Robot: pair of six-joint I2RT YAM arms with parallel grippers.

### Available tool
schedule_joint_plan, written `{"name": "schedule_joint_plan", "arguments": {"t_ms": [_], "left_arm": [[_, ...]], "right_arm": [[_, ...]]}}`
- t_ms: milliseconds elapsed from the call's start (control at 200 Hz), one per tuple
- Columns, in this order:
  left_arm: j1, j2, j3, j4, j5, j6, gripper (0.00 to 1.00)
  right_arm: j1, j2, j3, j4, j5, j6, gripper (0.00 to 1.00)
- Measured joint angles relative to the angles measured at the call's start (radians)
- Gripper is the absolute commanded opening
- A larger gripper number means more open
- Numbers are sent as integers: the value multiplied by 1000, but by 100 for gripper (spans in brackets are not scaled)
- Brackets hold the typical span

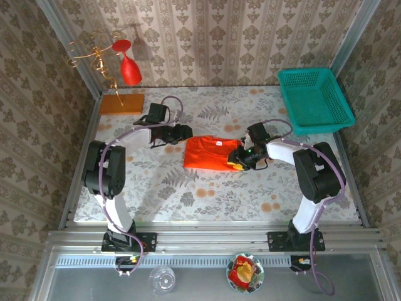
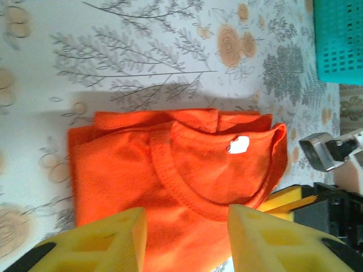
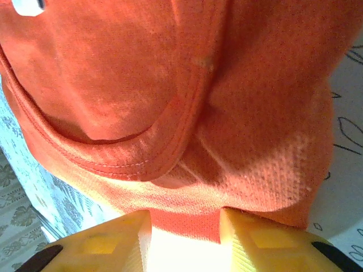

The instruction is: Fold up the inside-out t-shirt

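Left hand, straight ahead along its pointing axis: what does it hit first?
Most likely the folded bright orange-red cloth t-shirt: its ribbed collar lies dead ahead between the open yellow pads of the left hand. Height above the cloth is unclear.

On my left wrist feed the inside-out t-shirt (image 2: 170,170) lies folded on the floral table (image 2: 142,51), with its neckband and white tag (image 2: 238,145) facing up. My left gripper (image 2: 186,224) stands spread, its yellow pads (image 2: 108,243) straddling the shirt's near edge. At the shirt's right edge I see the right gripper (image 2: 289,199). Beyond the shirt's far right corner sits a teal basket (image 2: 340,39).
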Motion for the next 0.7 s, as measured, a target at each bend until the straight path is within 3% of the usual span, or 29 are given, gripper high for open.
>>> {"name": "schedule_joint_plan", "arguments": {"t_ms": [295,485,700], "left_arm": [[28,52,-81,-5,11,3,52],[24,118,-77,15,58,3,53],[12,153,-36,23,82,5,52]], "right_arm": [[28,13,161,-23,-32,3,39],[55,127,299,-22,-78,2,39],[63,252,332,-26,-91,-1,38]]}}
